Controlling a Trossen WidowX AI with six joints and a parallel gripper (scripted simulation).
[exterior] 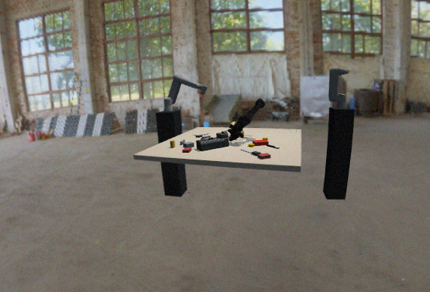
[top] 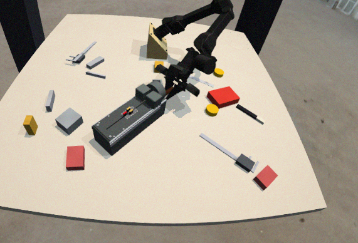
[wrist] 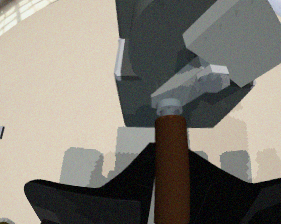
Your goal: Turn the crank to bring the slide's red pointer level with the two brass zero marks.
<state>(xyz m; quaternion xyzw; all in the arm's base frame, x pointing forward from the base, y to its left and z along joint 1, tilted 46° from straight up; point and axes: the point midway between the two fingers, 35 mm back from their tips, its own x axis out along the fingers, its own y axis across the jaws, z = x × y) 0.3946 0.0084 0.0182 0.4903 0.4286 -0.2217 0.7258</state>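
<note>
The dark machine [top: 133,129] [exterior: 215,144] [wrist: 137,107] lies diagonally near the table's middle. On its slotted top, the red pointer [top: 125,113] appears slightly toward the near-left end from the two small brass zero marks [top: 130,111]; the exact gap is too small to tell. The grey crank arm [wrist: 181,87] is at the machine's far end, with a brown handle [wrist: 172,167] [top: 169,91]. My gripper [wrist: 164,149] [top: 172,90] is shut on the handle, one black finger on each side. The pointer is not visible in the wrist view.
Grey blocks [top: 69,120] and a red block [top: 75,157] lie left of the machine. A bright red block [top: 224,96], yellow discs [top: 212,109] and a black-handled tool [top: 247,111] lie right. A caliper-like tool [top: 219,146] lies front right. A tan wedge [top: 157,47] stands behind.
</note>
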